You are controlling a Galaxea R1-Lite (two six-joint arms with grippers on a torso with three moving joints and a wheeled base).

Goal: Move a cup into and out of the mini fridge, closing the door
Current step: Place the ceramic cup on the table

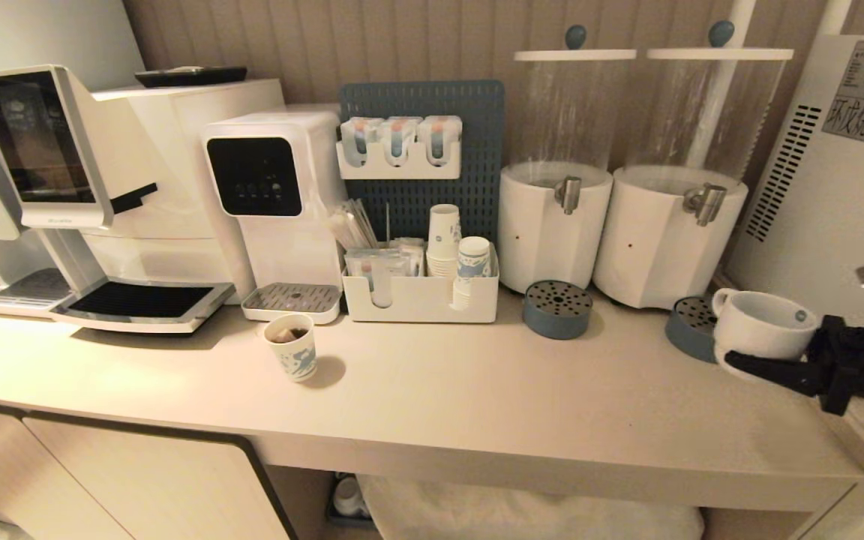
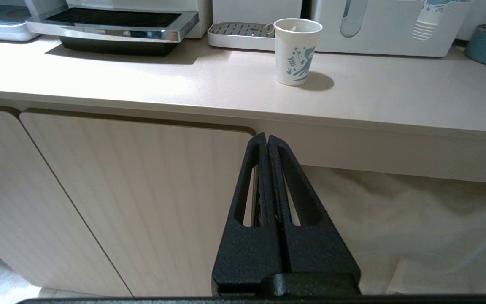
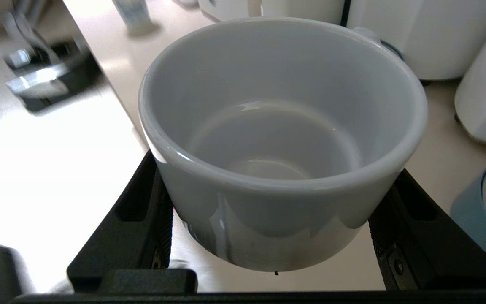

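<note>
Right tool (image 3: 268, 219) clamped around empty white cup (image 3: 283, 139), left tool (image 2: 267, 141) closed, holding nothing, paper cup (image 1: 292, 346) holding brown contents

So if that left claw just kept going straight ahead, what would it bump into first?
Probably the cabinet door under the counter: the shut left gripper points at its top edge, just below the countertop. Depth is hard to judge.

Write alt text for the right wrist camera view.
The right claw grips an empty white cup by its sides, held above a pale countertop. White drink dispensers stand behind it.
</note>
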